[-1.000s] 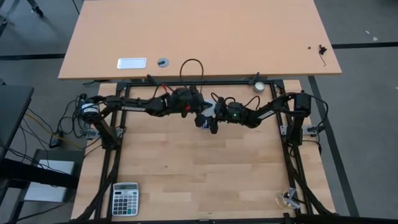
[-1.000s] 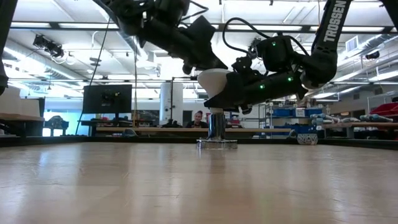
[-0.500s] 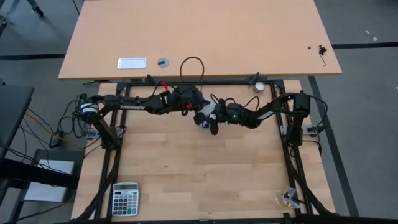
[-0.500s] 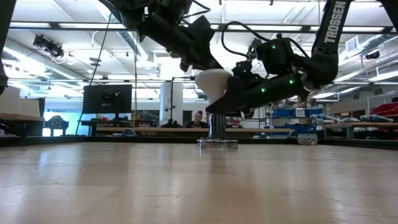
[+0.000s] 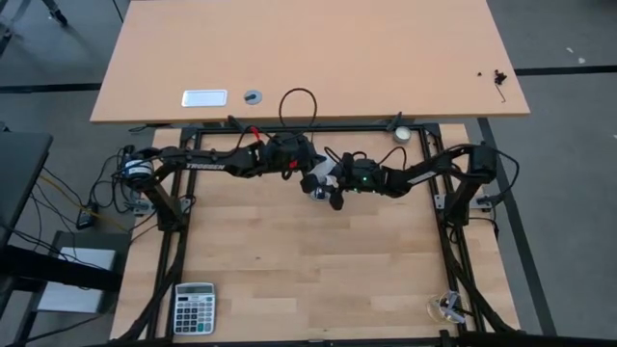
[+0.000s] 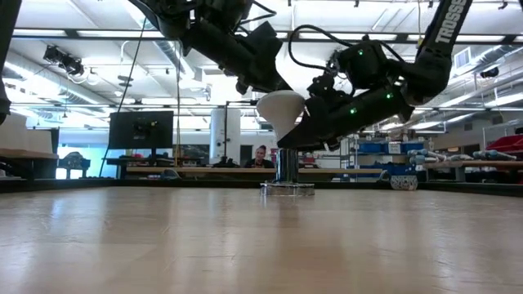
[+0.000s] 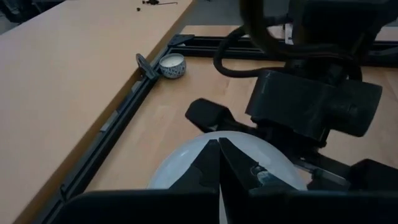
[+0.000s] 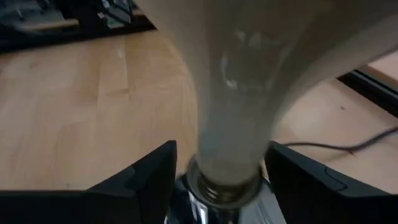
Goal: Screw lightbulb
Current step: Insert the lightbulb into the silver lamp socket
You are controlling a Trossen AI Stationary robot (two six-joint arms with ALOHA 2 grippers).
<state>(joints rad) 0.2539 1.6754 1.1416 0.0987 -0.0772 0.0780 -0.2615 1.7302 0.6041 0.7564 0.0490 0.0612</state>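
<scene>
While the left gripper (image 6: pixel 274 86), jaws pressed together, steadies the bulb (image 6: pixel 280 110), the right gripper (image 8: pixel 214 174) jaws spread beside its neck; regripping and twisting likely comes next.

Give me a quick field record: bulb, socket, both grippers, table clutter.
lightbulb: tilted, screw base at the socket's mouth
socket: upright on the table, far centre
left gripper: shut, resting on the bulb's dome
right gripper: open, fingers either side of the bulb's neck
calculator: near left corner
small white tin: far edge
</scene>
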